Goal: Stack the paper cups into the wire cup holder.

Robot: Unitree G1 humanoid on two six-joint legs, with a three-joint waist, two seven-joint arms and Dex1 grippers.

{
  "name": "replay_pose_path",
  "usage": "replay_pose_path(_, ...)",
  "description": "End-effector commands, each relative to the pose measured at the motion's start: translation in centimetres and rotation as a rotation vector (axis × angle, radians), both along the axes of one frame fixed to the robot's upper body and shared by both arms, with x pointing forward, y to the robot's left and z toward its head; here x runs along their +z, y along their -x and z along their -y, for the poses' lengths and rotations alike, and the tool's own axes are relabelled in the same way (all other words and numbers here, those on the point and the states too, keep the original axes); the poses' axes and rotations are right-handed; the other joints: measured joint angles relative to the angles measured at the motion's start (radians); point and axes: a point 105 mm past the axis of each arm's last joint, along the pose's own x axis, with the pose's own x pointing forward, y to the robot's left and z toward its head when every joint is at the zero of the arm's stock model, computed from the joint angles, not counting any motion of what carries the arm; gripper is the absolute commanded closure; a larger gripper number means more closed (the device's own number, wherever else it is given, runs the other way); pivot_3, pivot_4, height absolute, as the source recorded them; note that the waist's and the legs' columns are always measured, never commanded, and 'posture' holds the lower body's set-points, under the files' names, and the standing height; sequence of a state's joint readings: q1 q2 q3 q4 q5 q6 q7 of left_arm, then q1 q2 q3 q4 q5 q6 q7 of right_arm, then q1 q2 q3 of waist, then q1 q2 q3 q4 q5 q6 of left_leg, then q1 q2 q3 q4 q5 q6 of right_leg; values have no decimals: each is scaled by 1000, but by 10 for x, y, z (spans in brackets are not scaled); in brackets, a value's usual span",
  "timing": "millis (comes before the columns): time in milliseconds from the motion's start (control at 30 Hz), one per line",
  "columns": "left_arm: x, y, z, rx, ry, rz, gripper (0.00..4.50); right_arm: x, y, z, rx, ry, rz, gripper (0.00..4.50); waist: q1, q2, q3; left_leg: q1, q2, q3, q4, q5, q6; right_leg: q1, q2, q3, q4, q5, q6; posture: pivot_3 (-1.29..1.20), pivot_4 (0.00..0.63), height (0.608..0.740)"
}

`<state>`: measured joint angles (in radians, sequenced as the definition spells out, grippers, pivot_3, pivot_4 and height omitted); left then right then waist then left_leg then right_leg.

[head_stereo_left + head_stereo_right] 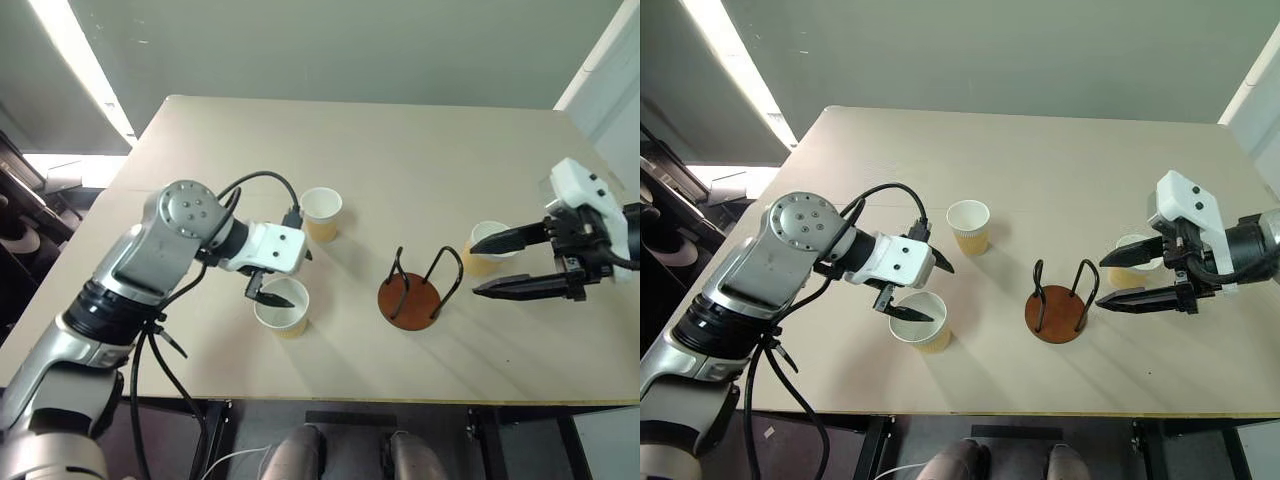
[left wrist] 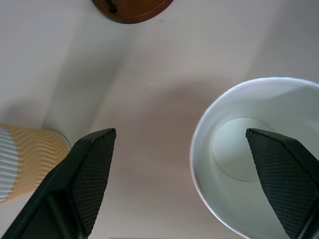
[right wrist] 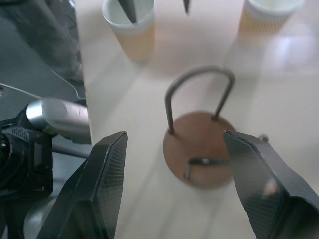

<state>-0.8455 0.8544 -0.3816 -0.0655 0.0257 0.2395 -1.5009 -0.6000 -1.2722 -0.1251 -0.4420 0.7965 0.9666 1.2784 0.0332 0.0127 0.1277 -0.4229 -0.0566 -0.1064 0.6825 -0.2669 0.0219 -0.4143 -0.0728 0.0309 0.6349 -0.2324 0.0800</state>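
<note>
On a pale table (image 1: 420,180), we saw three paper cups standing upright and apart, none yet in the holder (image 1: 409,300). The holder, a rust-brown disc with two black wire loops, stood empty near the table's front edge, between the two arms.

The left gripper (image 1: 274,290) hung over the near cup (image 1: 281,309), its fingers spread wide: one fingertip (image 2: 279,174) reached over the cup's white mouth, the other fingertip (image 2: 89,169) stood outside the rim, over bare tabletop. We could not tell whether either fingertip touched the cup. From the left wrist, the cup's white inside and round bottom showed plainly beneath the fingertip.

The middle cup (image 1: 321,213) stood farther back, just beyond the left gripper, and its ribbed tan side showed beside the outer finger in the left wrist view.

The right gripper (image 1: 498,263) was open and held nothing, its two black fingers pointing toward the holder. The far cup (image 1: 484,247) stood on the right, just behind the upper finger, partly hidden by it. From the right wrist, the holder sat between the parted fingers, with two cups beyond it.

We could read no brand, label or writing on the cups, the holder or the arms.
</note>
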Motion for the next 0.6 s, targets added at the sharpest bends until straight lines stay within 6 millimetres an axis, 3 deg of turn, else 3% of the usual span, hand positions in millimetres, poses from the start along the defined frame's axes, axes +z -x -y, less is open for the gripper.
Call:
replay_pose_path(33, 9, -3, 3, -17, -6, 43, 0, 18, 7, -6, 57, -33, 91, 1332, 0, 0, 0, 0, 0, 0, 0, 0, 0, 0, 0, 0, 0, 0, 0, 0, 150, 740)
replay_pose_path(167, 9, -8, 6, -24, -12, 40, 0, 29, 3, -7, 59, -64, 129, 1332, 0, 0, 0, 0, 0, 0, 0, 0, 0, 0, 0, 0, 0, 0, 0, 0, 150, 740)
replay_pose_path(367, 5, -11, 11, -37, -20, 35, 0, 26, 2, -9, 57, -59, 128, 1332, 1, 0, 0, 0, 0, 0, 1, 0, 0, 0, 0, 0, 1, 0, 0, 0, 150, 740)
replay_pose_path(467, 3, -10, 12, -46, -23, 29, 569, 26, 3, -10, 55, -63, 126, 1310, 1, 0, 0, 0, 0, 0, 1, 0, 0, 0, 0, 0, 2, 0, 0, 0, 150, 740)
replay_pose_path(600, 0, -8, 15, -65, -23, 13, 1993, 25, 5, -12, 60, -70, 120, 1310, 1, 0, 0, 0, 0, 0, 1, 0, 0, 0, 0, 0, 2, 0, 0, 0, 150, 740)
